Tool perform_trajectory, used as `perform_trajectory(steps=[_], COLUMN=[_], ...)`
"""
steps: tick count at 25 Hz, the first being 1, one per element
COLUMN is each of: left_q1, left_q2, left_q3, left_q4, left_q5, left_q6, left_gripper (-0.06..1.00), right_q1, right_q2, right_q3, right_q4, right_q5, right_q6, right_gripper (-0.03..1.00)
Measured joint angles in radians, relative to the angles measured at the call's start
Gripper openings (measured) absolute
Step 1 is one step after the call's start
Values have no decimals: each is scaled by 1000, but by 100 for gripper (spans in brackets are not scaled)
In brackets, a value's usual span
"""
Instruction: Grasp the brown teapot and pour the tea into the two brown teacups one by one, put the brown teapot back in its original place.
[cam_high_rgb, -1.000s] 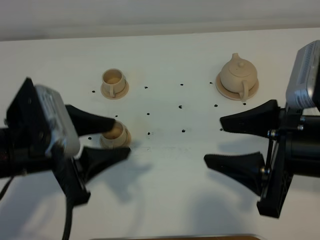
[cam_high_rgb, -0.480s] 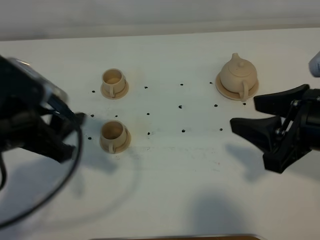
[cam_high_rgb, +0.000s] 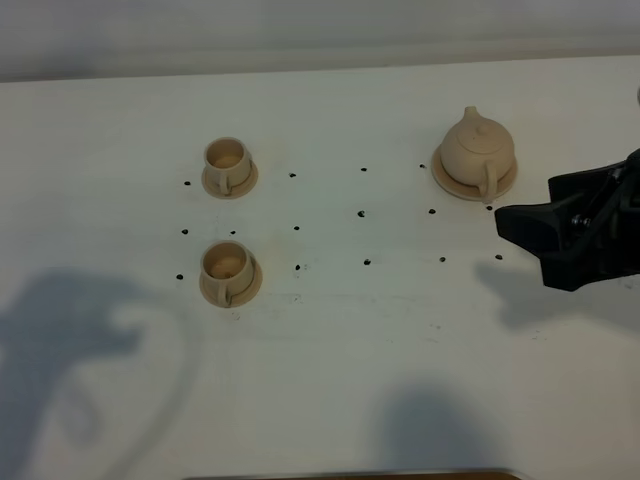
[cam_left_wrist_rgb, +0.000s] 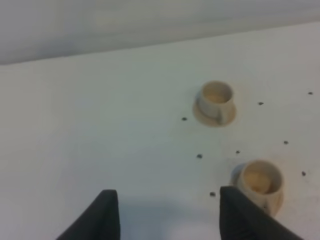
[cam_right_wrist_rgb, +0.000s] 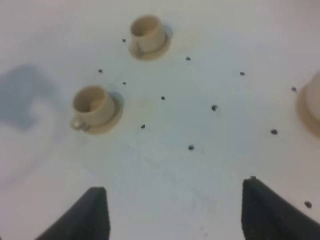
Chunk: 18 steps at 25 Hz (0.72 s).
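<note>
The brown teapot (cam_high_rgb: 478, 148) stands upright on its round coaster (cam_high_rgb: 446, 178) at the back right, handle toward the front. The two brown teacups stand on saucers at the left: the far one (cam_high_rgb: 227, 158) and the near one (cam_high_rgb: 228, 264). My right gripper (cam_high_rgb: 525, 198) is open and empty, just right of and in front of the teapot, apart from it. The right wrist view shows its fingers spread wide (cam_right_wrist_rgb: 174, 187), both cups (cam_right_wrist_rgb: 147, 31) (cam_right_wrist_rgb: 92, 106) and the teapot's edge (cam_right_wrist_rgb: 315, 97). My left gripper (cam_left_wrist_rgb: 168, 191) is open and empty, short of the cups (cam_left_wrist_rgb: 216, 99) (cam_left_wrist_rgb: 259, 179); it is out of the high view.
Small black dots (cam_high_rgb: 361, 214) mark the white table (cam_high_rgb: 350, 340) between cups and teapot. The left arm's shadow (cam_high_rgb: 70, 330) falls on the table's front left. A wooden edge (cam_high_rgb: 350, 475) shows at the front.
The left arm has pulled back off the left of the high view, away from the near cup. The right arm has moved right and back toward the teapot. Cups and teapot have not moved.
</note>
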Motion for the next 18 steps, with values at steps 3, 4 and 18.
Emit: perform_trajectory(steps=[3,4,18], left_q1=[4,4,4], left_q2=[-79,-109,-498], left_q3=[1,9,49], left_q4=[127,161,260], left_q5=[99,127,441], left_q6=[-134,-168,-358], left_gripper=[50,50,48], right_q1=[0,0,0], right_q2=[6,6,6], right_q3=[-10,-14,-16], right_q4=[-23,-23,-23], right_q5=[13,14,26], right_q6=[28,33,52], right_gripper=[54,54,54])
